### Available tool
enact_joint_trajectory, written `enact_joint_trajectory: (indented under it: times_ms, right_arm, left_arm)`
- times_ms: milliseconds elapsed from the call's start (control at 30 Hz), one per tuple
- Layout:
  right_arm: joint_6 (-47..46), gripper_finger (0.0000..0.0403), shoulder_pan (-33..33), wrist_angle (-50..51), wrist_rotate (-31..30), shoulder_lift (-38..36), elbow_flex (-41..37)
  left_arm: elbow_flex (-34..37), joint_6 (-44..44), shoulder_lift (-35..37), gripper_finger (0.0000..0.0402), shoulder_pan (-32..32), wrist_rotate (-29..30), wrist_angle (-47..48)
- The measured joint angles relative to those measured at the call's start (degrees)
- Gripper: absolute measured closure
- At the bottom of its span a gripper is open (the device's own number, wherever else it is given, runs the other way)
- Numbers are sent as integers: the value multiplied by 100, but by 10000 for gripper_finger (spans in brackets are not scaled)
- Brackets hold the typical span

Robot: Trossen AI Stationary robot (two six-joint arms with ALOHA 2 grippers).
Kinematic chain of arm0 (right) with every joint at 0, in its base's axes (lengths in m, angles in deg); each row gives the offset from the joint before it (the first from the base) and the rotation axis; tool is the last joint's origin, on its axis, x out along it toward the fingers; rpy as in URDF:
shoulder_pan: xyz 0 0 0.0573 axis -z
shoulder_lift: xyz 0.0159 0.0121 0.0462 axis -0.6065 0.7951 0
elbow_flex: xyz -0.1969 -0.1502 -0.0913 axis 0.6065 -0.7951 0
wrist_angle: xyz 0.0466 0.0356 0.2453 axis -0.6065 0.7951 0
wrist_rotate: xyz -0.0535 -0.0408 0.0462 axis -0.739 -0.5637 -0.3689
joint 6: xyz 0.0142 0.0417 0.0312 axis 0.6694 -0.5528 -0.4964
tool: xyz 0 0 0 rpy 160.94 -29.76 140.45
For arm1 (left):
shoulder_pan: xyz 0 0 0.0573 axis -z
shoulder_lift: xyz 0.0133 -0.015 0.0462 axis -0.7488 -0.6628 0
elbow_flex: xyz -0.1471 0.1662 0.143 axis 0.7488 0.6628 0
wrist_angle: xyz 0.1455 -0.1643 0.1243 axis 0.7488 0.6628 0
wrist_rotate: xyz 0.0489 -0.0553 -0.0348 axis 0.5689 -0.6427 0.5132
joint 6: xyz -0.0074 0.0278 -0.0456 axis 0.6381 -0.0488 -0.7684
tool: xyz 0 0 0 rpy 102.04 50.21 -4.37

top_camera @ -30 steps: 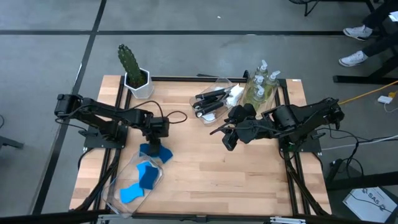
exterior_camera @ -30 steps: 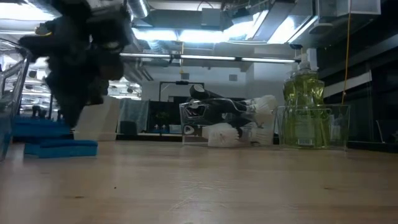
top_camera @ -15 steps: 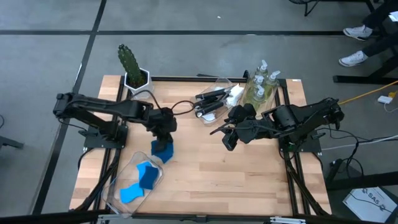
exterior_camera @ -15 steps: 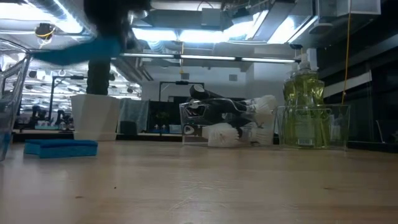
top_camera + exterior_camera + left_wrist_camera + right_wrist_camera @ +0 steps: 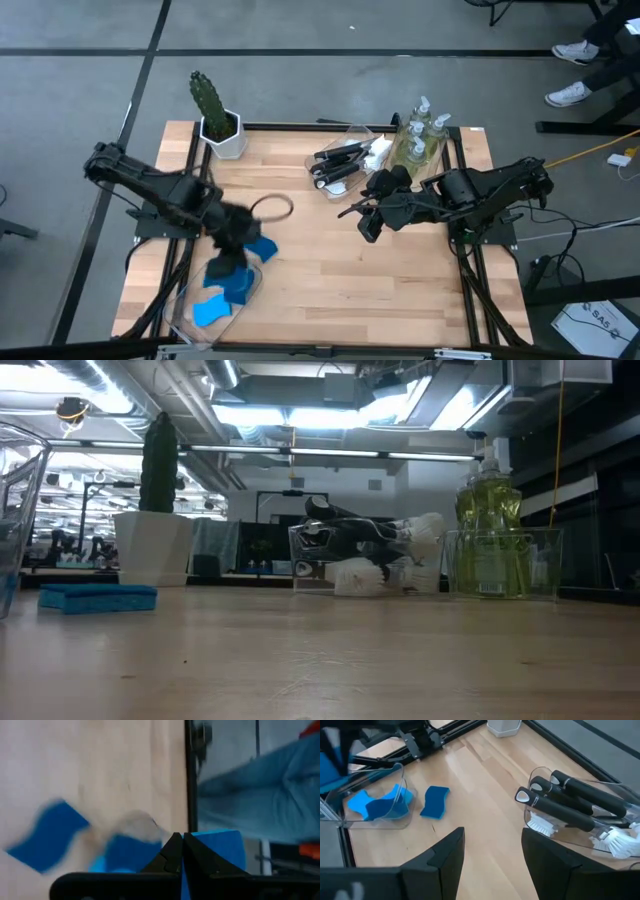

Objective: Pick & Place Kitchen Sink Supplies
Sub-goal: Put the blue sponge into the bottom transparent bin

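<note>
A blue sponge [image 5: 217, 845] is clamped in the left claw [image 5: 222, 262] above the clear bin [image 5: 178, 312]; it should be lowered inside before release. Another sponge [image 5: 262, 248] lies beside the bin; the right claw [image 5: 366, 222] waits, apart

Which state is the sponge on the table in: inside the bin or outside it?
Outside: the sponge lies flat on bare wood beside the clear bin.
</note>
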Motion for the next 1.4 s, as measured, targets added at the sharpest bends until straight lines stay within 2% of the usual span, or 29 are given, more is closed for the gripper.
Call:
enact_joint_trajectory:
  times_ms: [133, 300, 400, 700, 867, 1000, 1200, 1400]
  right_arm:
    - [139, 207, 0, 0, -92, 0, 0]
    - [208, 207, 0, 0, -236, 0, 0]
    - [285, 207, 1, 0, -241, 0, 0]
    - [292, 207, 1, 0, -241, 0, 0]
    - [285, 207, 0, 0, -241, 0, 0]
    - [275, 207, 1, 0, -241, 0, 0]
    - [114, 207, -1, 0, -241, 0, 0]
    - [27, 207, 0, 0, -239, 0, 0]
  left_arm:
    - [68, -609, -20, 400, 736, 145, 133]
    - [356, -1028, -32, 398, 1276, 813, 166]
    - [510, -1307, -34, 387, 1398, 1089, 302]
    - [690, -1431, -32, 315, 1334, 1058, 624]
    - [690, -1071, -32, 273, 1162, 1055, 650]
    - [690, -524, -32, 254, 884, 1060, 650]
    - [690, 539, -32, 251, 155, 1158, 650]
    - [690, 1980, -157, 257, -533, 1562, 648]
